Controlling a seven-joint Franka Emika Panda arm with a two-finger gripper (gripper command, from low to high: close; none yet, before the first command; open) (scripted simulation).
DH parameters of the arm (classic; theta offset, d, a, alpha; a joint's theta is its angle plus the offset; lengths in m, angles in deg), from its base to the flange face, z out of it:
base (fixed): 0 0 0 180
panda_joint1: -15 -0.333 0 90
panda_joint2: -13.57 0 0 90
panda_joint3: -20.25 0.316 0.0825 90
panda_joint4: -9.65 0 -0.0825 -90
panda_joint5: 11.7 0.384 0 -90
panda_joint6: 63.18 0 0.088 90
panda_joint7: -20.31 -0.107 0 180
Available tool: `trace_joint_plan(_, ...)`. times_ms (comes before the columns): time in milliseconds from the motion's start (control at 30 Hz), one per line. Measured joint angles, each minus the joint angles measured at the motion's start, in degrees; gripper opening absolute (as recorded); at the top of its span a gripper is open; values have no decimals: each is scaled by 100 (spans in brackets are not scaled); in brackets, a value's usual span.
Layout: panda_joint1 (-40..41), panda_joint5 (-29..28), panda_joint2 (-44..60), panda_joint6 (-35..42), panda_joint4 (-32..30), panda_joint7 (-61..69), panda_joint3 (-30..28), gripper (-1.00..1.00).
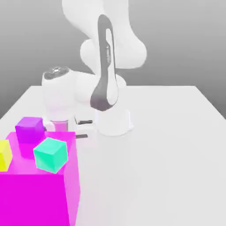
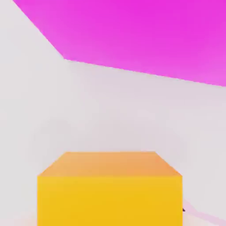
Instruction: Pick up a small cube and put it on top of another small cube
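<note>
Firstly, in the exterior view, going from that view's left, a yellow cube, a purple cube and the teal cube rest on top of the big magenta block. All three are nearer to the camera than the claw. The claw hangs low over the white table, just behind the block's far edge, under the white arm.

The hand view gives the orange cube, right at the claw, with the claw closed on it and the block's side beyond. One face of the cube looks squarely at the hand, its edges are level, and its sides are equal, so no axis is longer.
</note>
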Motion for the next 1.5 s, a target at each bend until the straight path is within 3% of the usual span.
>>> trace_joint_plan(100, -101, -238, -284, 188, -73, -447, 138, -100)
trace_joint_plan(367, -1159, 364, -256, -107, -140, -2076, 1011, -100)
trace_joint_plan(467, -1628, 672, -177, 164, 274, -2683, 1260, -100)
trace_joint_plan(767, -2009, 1143, 45, 1758, 2112, -3218, 1308, -100)
trace_joint_plan(1067, -2689, 1038, 138, 3355, 3706, -2799, 514, -100)
trace_joint_plan(1333, -2564, 588, 7, 4536, 4619, -2092, -535, -100)
trace_joint_plan(1467, -1909, 393, 163, 4791, 4940, -1591, -1057, -100)
trace_joint_plan(1500, -1673, 396, 331, 4686, 4975, -1410, -1178, 100)
